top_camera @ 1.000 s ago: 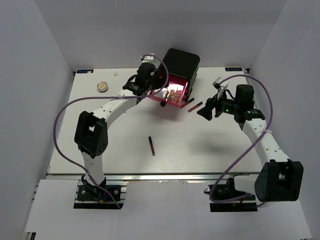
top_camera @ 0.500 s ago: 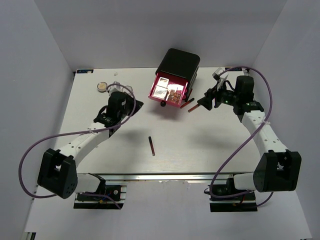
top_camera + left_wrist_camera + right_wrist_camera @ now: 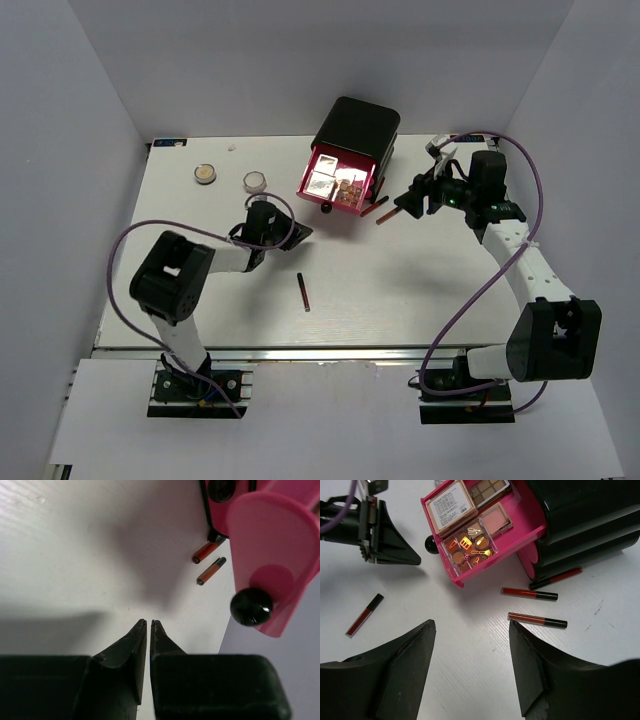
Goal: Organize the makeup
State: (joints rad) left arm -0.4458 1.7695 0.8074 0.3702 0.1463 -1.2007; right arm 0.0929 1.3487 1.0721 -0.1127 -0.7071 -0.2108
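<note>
with jaws spread empty on the right gripper (image 3: 470, 625), hanging over dark red sticks (image 3: 537, 620) just ahead (likely for a pick), and clenched empty on the left gripper (image 3: 150, 623).

Open drawer (image 3: 527, 515) crowds sticks (image 3: 537, 620); table (image 3: 400, 290) front mostly free.

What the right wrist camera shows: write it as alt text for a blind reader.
The open right gripper hovers before a pink drawer of eyeshadow palettes, pulled from a black box. Three red-and-black sticks lie beside the box, a fourth stick farther left near the left gripper.
</note>
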